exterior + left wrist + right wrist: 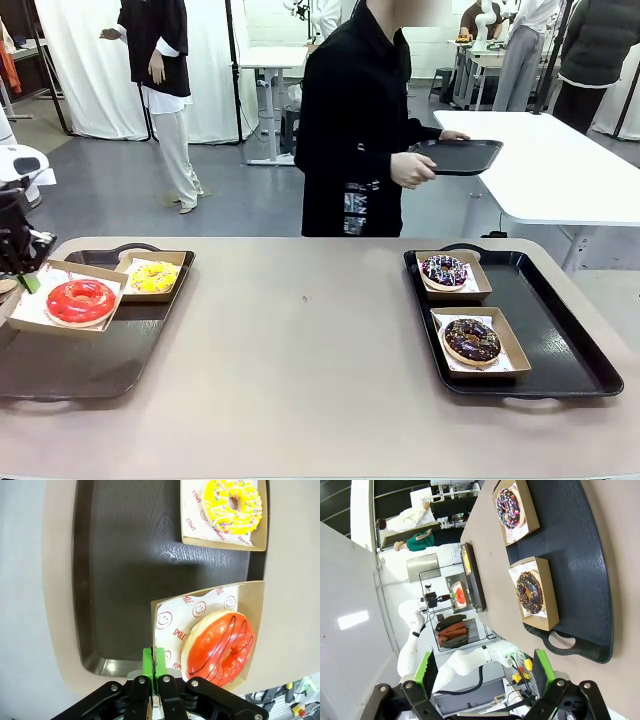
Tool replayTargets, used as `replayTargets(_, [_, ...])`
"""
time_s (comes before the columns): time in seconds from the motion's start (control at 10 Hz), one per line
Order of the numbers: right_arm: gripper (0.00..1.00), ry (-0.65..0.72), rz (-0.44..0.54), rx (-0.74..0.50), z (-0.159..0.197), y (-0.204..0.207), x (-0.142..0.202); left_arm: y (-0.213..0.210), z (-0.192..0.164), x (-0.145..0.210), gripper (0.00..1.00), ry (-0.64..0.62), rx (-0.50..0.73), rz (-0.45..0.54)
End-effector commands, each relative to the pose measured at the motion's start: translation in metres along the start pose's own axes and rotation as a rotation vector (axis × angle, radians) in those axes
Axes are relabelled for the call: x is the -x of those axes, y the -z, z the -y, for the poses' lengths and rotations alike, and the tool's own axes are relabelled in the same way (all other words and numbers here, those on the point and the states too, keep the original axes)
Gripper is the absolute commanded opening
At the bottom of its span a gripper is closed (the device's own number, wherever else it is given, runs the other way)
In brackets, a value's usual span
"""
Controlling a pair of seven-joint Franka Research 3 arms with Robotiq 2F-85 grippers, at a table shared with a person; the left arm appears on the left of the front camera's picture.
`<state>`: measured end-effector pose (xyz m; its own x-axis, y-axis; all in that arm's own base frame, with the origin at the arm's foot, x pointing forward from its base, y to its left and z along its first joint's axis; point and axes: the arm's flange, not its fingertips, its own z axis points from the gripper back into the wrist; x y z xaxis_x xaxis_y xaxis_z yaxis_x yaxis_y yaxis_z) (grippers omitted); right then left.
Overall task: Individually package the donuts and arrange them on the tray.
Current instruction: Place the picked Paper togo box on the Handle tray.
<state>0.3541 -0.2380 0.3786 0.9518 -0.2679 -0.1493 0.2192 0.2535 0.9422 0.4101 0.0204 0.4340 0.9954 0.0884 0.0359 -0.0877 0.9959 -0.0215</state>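
All four donuts sat boxed: chocolate donut and sprinkled donut on the black tray lower right, yellow donut left; the left gripper clenched the red donut's cardboard box, lower left, unplaced; right gripper released

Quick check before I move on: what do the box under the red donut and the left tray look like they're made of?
Box: thin brown cardboard, matte, folded walls, lined with white smiley-printed paper. Left tray: probably dark plastic, with a streaky, wood-grain-like texture and soft sheen. The red donut has glossy glaze.
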Motion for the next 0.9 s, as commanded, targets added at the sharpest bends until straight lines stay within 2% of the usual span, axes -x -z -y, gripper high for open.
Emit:
replayTargets(0.0, [1.0, 0.01, -0.004, -0.007, -0.002, -0.002, 0.001, 0.024, 0.001, -0.003, 0.01, 0.041, -0.014, 0.034])
replayTargets(0.5, [1.0, 0.01, -0.004, -0.007, -0.002, -0.002, 0.001, 0.058, -0.002, -0.014, 0.01, 0.168, -0.028, 0.014])
replayTargets(0.8, [1.0, 0.01, -0.004, -0.007, -0.002, -0.002, 0.001, 0.071, 0.001, -0.016, 0.01, 0.173, -0.056, -0.005])
